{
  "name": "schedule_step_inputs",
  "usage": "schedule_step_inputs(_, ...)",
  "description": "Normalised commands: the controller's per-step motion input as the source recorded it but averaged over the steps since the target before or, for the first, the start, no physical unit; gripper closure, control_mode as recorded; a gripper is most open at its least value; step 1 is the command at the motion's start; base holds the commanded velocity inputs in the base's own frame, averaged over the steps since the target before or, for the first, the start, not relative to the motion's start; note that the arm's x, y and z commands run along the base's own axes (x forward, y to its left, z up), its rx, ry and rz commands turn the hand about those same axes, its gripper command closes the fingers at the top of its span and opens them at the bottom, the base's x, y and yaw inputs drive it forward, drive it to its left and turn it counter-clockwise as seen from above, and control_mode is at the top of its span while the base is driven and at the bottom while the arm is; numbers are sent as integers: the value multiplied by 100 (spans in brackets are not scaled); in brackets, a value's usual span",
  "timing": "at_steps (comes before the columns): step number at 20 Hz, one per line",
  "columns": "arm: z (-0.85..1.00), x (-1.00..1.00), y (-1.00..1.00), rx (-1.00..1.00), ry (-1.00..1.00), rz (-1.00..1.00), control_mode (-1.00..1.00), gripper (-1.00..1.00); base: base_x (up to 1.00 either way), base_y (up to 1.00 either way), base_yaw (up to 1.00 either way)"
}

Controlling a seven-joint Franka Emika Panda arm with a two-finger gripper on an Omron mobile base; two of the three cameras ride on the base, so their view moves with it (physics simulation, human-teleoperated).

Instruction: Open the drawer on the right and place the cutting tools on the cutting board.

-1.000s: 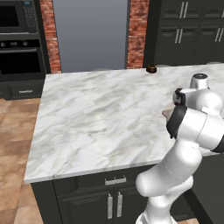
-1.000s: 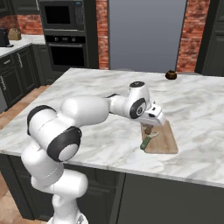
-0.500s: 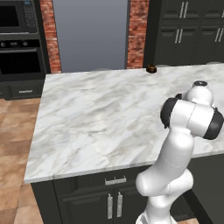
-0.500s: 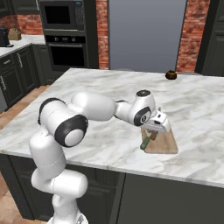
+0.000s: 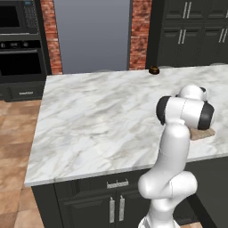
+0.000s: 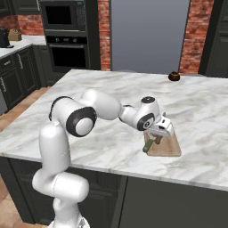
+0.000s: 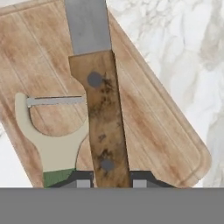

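Hand view has our gripper (image 7: pixel 111 183) clamped on a knife (image 7: pixel 100 109) over the cutting board (image 7: pixel 148 113), beside the peeler (image 7: pixel 54 144). We should lower it flat before letting go.

No text, label, brand, number or sign can be read anywhere. The oven (image 6: pixel 67 42) fronts, the cabinet doors (image 5: pixel 196 40) and the wooden cutting board (image 7: pixel 144 118) all show plain surfaces without any lettering.
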Motion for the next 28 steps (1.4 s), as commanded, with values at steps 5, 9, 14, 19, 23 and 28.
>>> schedule_step_inputs(5,-1,5,-5,0,0,0,-100,-100,0,0,0)
schedule_step_inputs(9,19,-5,-6,3,-6,0,-100,-100,0,0,0)
schedule_step_inputs(14,74,-80,18,1,-25,0,-100,-100,0,0,0)
schedule_step_inputs(19,48,-100,71,0,-28,0,-100,-100,0,0,0)
schedule_step_inputs(23,21,-100,97,-6,-19,0,-100,-100,0,0,0)
schedule_step_inputs(28,46,-100,100,-9,-11,1,-100,-100,0,0,0)
